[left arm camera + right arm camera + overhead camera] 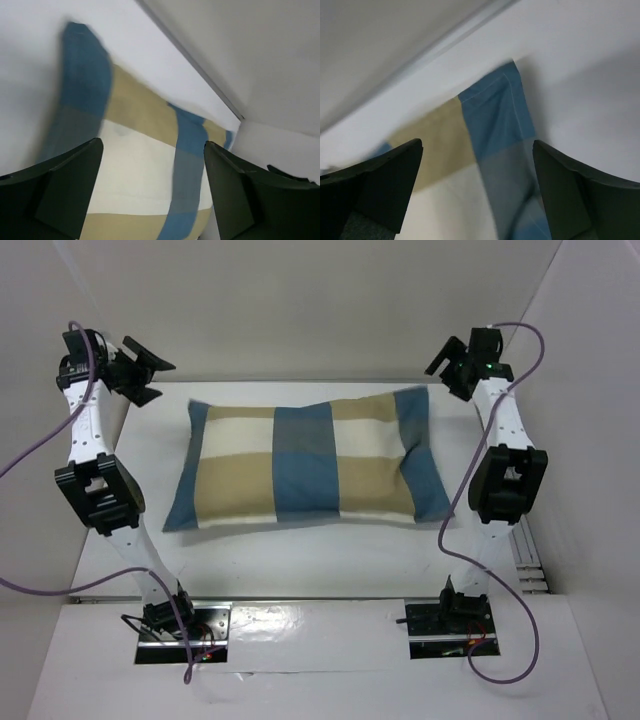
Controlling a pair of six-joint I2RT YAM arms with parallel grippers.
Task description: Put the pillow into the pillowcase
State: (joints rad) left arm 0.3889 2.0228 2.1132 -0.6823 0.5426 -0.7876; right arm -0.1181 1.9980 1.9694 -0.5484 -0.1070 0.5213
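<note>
The pillowcase, in blue, tan and cream checks, lies plump and filled in the middle of the white table. No white pillow shows; it is hidden. My left gripper hangs open above the table's far left corner, apart from the pillowcase. In the left wrist view the pillowcase lies below the open gripper. My right gripper hangs open above the far right corner. In the right wrist view the pillowcase's blue corner lies below the open gripper.
White walls close in the table at the back and both sides. Purple cables loop from both arms. A metal rail runs along the right edge. The arm bases sit at the near edge.
</note>
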